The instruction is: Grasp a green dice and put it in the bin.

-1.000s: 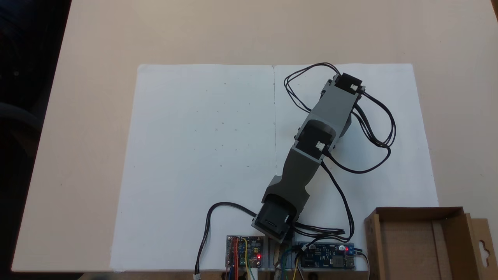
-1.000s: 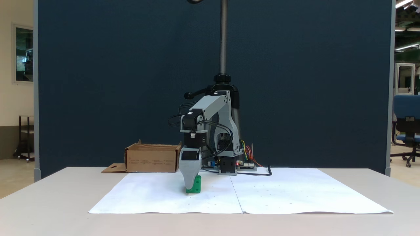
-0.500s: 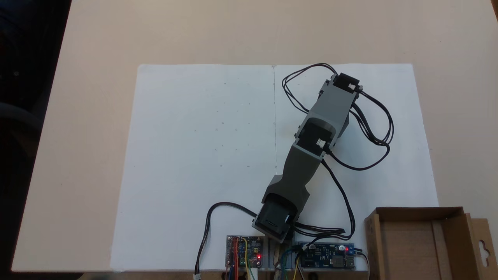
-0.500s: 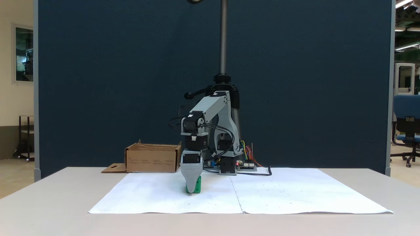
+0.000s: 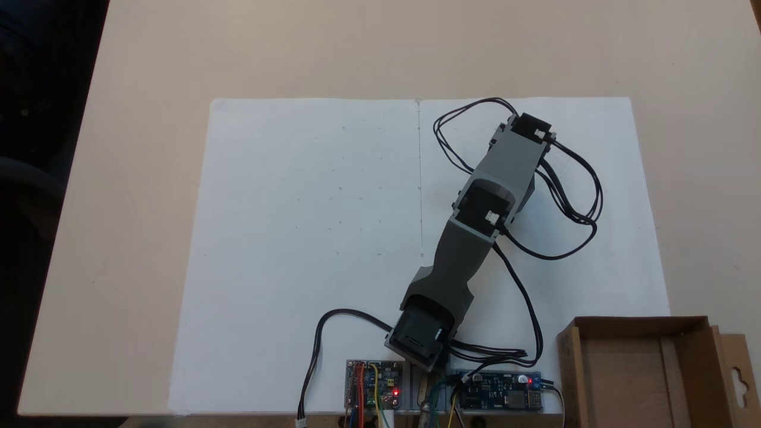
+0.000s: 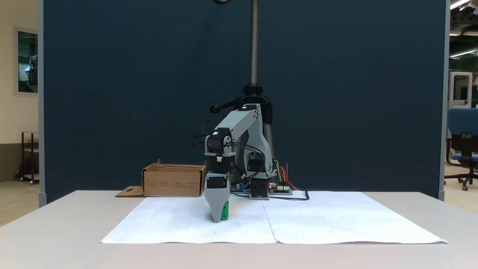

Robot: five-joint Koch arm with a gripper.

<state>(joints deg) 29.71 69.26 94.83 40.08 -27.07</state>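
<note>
The bin (image 5: 648, 374) sits at the lower right corner of the table (image 5: 148, 148) in a fixed view from above, an open brown cardboard box with low walls and a hang-tab flap on its right side; its floor is bare cardboard, nothing lying in it. In the fixed view from the front, the bin (image 6: 173, 182) stands at the back of the table, left of the arm's base.

From the front, the green dice (image 6: 224, 212) rests on the white paper sheet (image 6: 317, 220), left of the sheet's centre crease and well apart from the bin. The gripper (image 6: 216, 215) points straight down with its grey tip right at the dice, covering the dice's left part. Only one grey jaw shows, the other hidden behind it, so I cannot tell whether the claw is spread or closed on the cube.

From above, the arm (image 5: 475, 220) stretches diagonally from its base up and to the right across the paper (image 5: 309, 238), and its body hides the dice beneath it. Black cables (image 5: 571, 196) loop off the arm on the right. Two circuit boards (image 5: 374, 392) with red lights sit at the paper's near edge, one on either side of the arm's base.
</note>
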